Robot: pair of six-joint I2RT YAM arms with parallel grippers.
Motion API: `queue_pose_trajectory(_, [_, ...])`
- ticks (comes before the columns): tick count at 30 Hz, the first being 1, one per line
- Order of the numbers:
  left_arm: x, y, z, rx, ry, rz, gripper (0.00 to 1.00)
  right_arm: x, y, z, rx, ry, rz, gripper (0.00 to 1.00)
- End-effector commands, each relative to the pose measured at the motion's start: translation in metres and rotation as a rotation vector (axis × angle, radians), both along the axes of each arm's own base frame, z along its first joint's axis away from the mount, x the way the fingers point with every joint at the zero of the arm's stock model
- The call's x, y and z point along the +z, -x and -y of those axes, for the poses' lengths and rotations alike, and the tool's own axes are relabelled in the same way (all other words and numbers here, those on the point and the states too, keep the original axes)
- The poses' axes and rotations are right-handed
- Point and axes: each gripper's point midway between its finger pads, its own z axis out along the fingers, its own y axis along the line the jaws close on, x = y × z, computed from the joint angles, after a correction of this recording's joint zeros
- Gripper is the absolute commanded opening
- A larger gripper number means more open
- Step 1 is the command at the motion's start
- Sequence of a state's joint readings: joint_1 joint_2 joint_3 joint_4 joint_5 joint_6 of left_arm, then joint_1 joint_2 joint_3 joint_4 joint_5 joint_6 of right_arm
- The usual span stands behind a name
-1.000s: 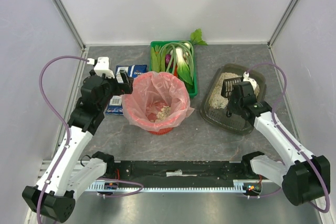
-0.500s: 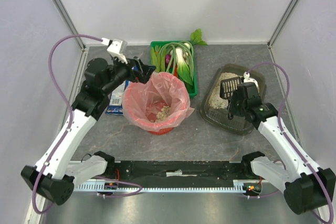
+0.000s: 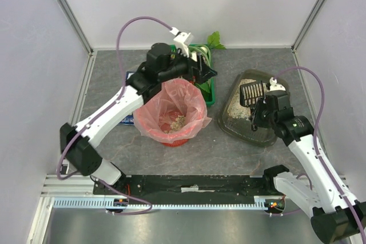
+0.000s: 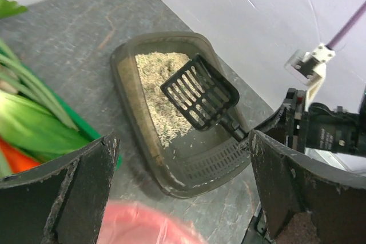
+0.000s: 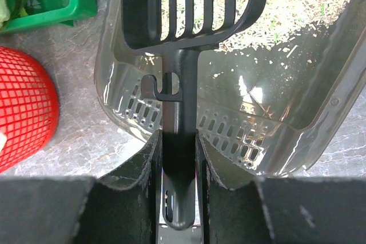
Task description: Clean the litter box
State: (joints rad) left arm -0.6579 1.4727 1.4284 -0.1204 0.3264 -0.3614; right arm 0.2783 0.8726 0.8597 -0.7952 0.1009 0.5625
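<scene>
One grey stone-patterned tabletop (image 3: 229,64), enclosed by white walls (image 3: 189,4), carries one litter box (image 3: 240,125) at the right. One red bin (image 5: 23,107) with a pink bag (image 3: 197,112) sits at centre, and one green vegetable crate (image 3: 210,95) stands behind it. The right wrist view shows the right end effector (image 5: 178,141) pinching the handle of the one black slotted scoop (image 5: 189,4) over the box's bare near end. The left end effector (image 3: 209,72) hangs spread above the crate.
</scene>
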Motion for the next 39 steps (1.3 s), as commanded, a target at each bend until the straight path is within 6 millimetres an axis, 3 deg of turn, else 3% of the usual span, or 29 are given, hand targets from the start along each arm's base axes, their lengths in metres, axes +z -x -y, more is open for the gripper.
queue_pose_trajectory(1, [0.005, -0.002, 0.04, -0.093, 0.067, -0.074, 1.0, 0.035, 0.0, -0.008, 0.052, -0.046, 0.087, 0.0])
queue_pose_trajectory(3, [-0.013, -0.005, 0.055, -0.101, 0.079, -0.143, 1.0, 0.044, 0.0, -0.01, 0.073, -0.051, 0.113, 0.0])
queue_pose_trajectory(9, [-0.042, -0.009, 0.089, -0.14, 0.079, -0.19, 1.0, 0.066, 0.008, -0.021, 0.156, -0.086, 0.158, 0.0])
queue_pose_trajectory(15, [-0.063, -0.012, 0.102, -0.174, 0.071, -0.258, 1.0, 0.094, 0.022, -0.037, 0.257, -0.165, 0.226, 0.0])
queue_pose_trajectory(23, [-0.057, 0.001, 0.117, -0.282, 0.173, -0.313, 0.99, 0.104, 0.034, -0.048, 0.341, -0.209, 0.262, 0.0])
queue_pose_trajectory(28, [-0.064, 0.006, 0.118, -0.3, 0.195, -0.378, 0.99, 0.107, 0.04, -0.058, 0.415, -0.235, 0.268, 0.0])
queue_pose_trajectory(33, [-0.061, 0.009, 0.116, -0.326, 0.224, -0.393, 0.9, 0.103, 0.041, -0.06, 0.422, -0.247, 0.271, 0.0])
queue_pose_trajectory(39, [-0.067, 0.004, 0.109, -0.298, 0.218, -0.399, 0.59, 0.104, 0.042, -0.064, 0.446, -0.259, 0.271, 0.0])
